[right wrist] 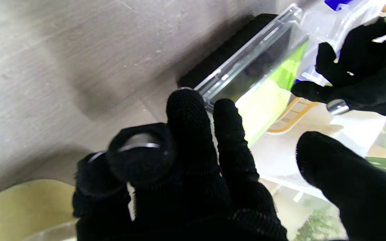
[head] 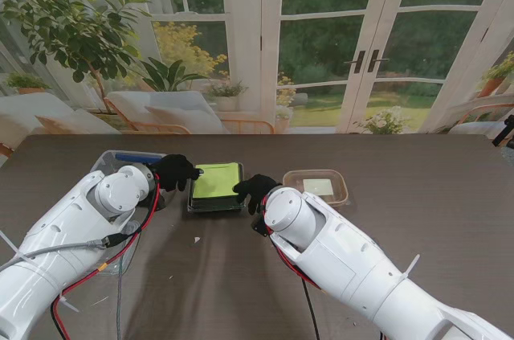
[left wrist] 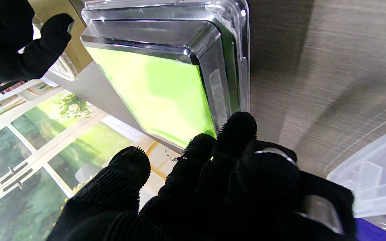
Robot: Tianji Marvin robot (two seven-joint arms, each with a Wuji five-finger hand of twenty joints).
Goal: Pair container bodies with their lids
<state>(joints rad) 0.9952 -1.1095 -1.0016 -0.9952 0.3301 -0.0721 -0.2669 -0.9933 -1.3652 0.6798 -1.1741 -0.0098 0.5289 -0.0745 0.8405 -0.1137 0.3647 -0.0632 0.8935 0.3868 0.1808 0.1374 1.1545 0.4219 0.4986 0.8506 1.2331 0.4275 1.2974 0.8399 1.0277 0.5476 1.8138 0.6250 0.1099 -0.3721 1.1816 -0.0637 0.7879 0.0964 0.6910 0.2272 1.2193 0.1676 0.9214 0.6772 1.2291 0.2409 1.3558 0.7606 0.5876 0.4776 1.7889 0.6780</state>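
You are bracketing the green-topped container [head: 216,186] between both hands, left hand [head: 175,170] and right hand [head: 255,188] at its opposite edges, fingers spread, grasping nothing.

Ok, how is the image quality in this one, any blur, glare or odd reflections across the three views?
Stand view: sharp, evenly daylit, and the green-lidded box reads clearly. Left wrist view: the clear lid mirrors the windows, with bright glare along its rim; the left hand is close and soft. Right wrist view: the table is smeared by blur, and the right hand is out of focus.
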